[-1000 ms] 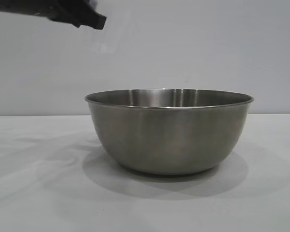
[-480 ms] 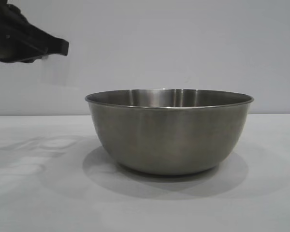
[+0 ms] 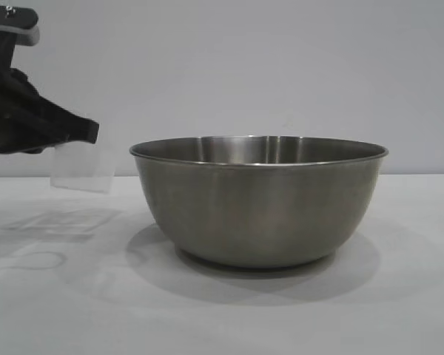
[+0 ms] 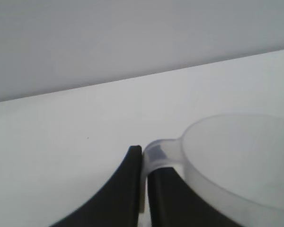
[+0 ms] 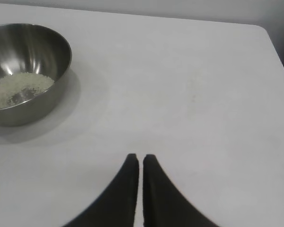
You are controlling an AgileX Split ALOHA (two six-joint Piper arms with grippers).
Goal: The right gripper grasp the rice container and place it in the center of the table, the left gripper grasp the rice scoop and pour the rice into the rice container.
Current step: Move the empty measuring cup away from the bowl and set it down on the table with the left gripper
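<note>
Dropping toward the table [image 3: 399, 318] beside the rice container [image 3: 259, 200] since a second ago, the left gripper [image 3: 85, 133] is clamping the rice scoop [image 3: 83, 168] by its handle — rice [image 5: 16, 87] already sitting inside the bowl — while the right gripper [image 5: 138, 158] is waiting pinched together, well apart.

Left gripper [image 3: 89, 133]: matte black, bulky body tapering to pointed fingers [image 4: 125, 189] (curved outer edges), pale grey bracket with screw above. Right gripper [image 5: 140, 163]: same black tapering fingers.

The left gripper [image 4: 143, 156] hangs nearly level, fingers pinched together; the right gripper [image 5: 137, 158] rests closed.
</note>
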